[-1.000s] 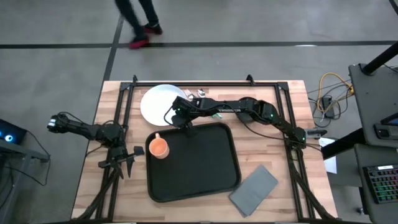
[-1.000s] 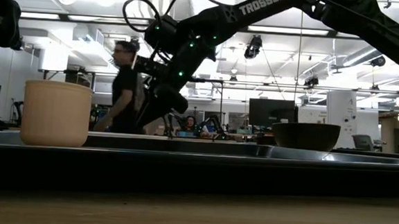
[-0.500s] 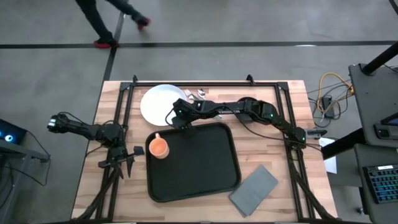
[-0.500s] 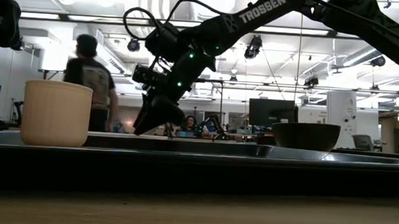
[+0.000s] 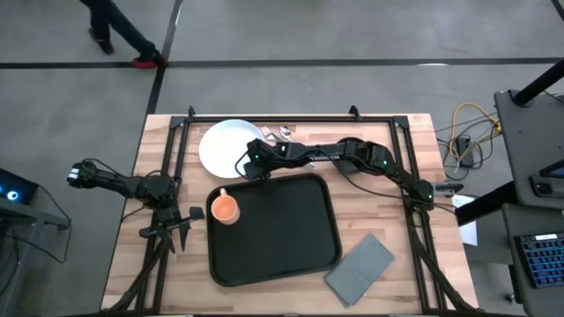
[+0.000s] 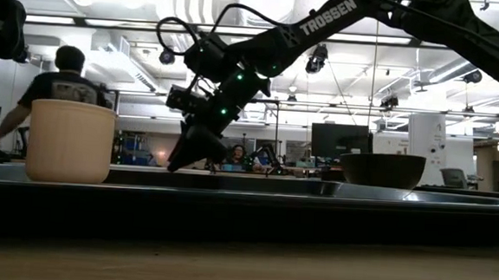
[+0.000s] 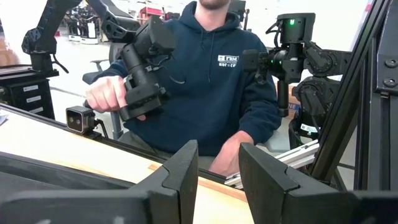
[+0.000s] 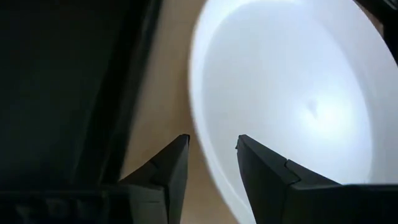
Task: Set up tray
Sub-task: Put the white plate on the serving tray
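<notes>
Currently the right gripper [image 5: 253, 172] sits low at the near rim of the white plate [image 5: 225, 146], in the gap between plate and tray [image 5: 291, 251]; its fingers [image 8: 261, 171] are parted and straddle the plate's edge, nothing clamped yet. Tray lies mid-tabletop, orange cup [image 5: 226, 208] in its 10 o'clock corner, plate just off that corner toward 11 o'clock. Judgement: pinch the rim squarely, lower finger slid fully under the lip, then lift before crossing the tray's raised rim, steering clear of the cup. Left gripper [image 5: 181, 231] waits at 9 o'clock, fingers apart. Grey napkin [image 5: 359, 265] lies at 4 o'clock.
</notes>
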Controlling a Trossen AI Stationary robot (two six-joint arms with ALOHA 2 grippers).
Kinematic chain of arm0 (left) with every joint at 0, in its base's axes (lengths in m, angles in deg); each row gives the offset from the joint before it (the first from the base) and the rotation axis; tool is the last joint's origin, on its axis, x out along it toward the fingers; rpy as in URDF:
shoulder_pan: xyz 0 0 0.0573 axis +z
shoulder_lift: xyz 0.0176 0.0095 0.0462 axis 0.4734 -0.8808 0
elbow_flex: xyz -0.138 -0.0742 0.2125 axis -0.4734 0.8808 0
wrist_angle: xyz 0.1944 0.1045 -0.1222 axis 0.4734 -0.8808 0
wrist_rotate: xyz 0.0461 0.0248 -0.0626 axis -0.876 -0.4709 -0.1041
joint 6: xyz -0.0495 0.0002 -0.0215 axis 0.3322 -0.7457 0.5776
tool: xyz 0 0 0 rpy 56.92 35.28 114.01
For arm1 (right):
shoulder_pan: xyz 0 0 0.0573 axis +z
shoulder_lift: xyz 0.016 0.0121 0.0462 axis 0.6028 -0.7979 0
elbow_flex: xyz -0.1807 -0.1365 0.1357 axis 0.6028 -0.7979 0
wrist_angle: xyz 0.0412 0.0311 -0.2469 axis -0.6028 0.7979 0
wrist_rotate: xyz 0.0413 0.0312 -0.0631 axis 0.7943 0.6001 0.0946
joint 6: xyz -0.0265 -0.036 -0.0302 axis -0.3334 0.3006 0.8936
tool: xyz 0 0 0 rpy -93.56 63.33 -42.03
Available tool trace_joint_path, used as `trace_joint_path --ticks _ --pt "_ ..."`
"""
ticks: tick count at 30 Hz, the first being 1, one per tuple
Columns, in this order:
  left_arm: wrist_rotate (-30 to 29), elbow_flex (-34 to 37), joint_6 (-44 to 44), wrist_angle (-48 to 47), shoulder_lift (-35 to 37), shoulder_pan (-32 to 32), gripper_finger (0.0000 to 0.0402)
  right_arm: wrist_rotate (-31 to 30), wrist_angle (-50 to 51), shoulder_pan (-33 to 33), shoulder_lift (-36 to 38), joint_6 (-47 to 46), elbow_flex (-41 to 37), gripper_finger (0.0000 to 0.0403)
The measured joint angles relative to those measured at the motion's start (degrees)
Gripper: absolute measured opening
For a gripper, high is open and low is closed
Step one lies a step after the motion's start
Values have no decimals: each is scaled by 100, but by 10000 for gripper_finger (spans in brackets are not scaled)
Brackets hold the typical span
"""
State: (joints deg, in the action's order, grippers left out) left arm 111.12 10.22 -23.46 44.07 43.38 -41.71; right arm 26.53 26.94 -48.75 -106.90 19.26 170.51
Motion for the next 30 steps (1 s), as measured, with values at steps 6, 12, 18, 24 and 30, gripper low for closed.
trace_joint_path --ticks 6,12,18,24,30 --pt "0 0 -1 0 -1 -1 98 -24 112 -48 0 -53 4 117" --pt "-1 0 0 0 -1 -1 98 -15 119 -43 0 -50 -35 117" --pt "-1 0 0 0 -1 0 98 179 120 -43 0 -70 -52 114" --pt "0 0 1 0 -2 -1 98 289 119 -34 0 -98 -77 113" --pt "0 0 0 0 -1 -2 98 271 7 -59 -97 -225 -77 111"
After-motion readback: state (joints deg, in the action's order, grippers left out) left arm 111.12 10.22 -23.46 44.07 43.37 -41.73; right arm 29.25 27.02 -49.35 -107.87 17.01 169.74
